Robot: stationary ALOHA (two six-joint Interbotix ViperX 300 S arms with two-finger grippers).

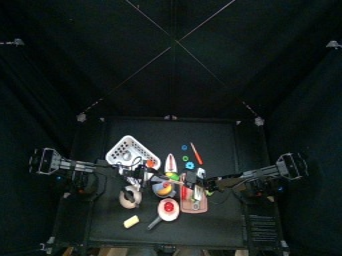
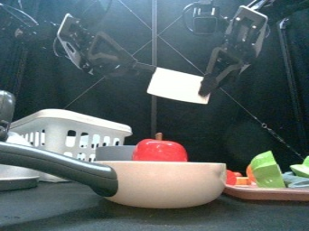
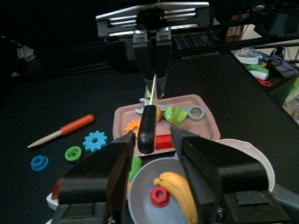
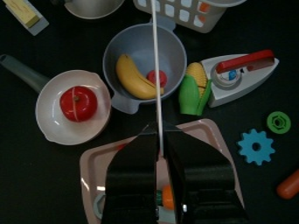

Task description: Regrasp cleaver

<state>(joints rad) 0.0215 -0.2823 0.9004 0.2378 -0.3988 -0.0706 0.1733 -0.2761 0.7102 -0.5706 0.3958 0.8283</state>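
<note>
The cleaver hangs in the air above the table's middle, its pale blade flat to the front view. My right gripper is shut on its right end. In the right wrist view the blade runs edge-on away from the shut jaws. In the left wrist view the cleaver is edge-on, with a black end nearest my left gripper. That gripper is open and empty, a short way from the cleaver and facing the right gripper.
Below are a white pan with a red apple, a grey bowl with a banana, a white basket, a pink tray of toy food, a toy iron, gears and an orange stick with a pale tip.
</note>
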